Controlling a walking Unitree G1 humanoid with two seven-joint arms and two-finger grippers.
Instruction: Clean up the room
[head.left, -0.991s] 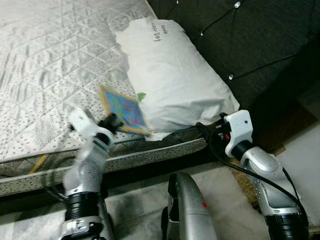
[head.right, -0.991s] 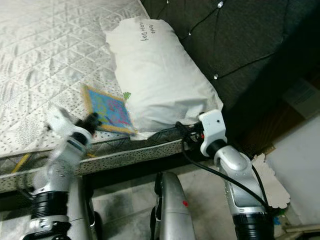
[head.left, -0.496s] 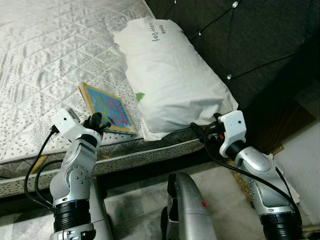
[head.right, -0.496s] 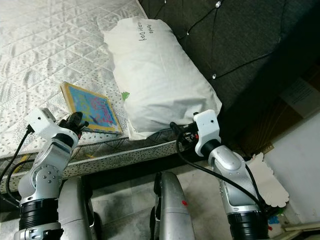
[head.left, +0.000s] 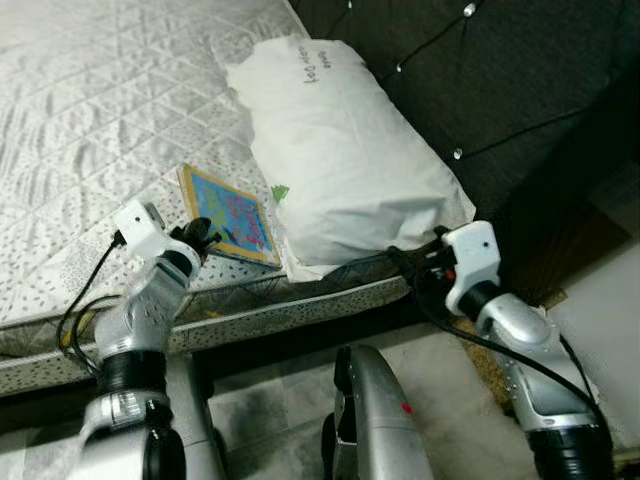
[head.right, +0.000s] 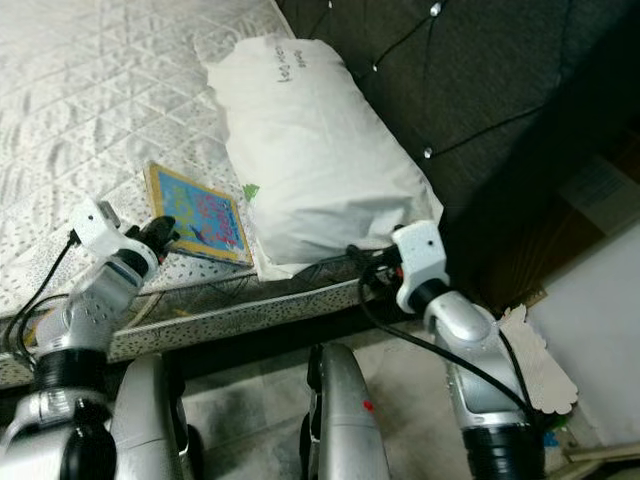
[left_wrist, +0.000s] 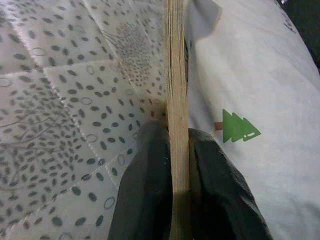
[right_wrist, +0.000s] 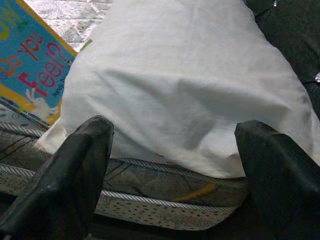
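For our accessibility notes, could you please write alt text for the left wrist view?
The left tool is shut on the thin edge of a book, seen end-on, with the spotted quilted mattress on one side and a white pillow with a green tree mark on the other.

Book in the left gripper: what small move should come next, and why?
Probably lift it straight up off the mattress. The left gripper is shut on the book by its edge, but the book lies low beside the pillow. The right gripper is open, facing the pillow's end, so it is free.
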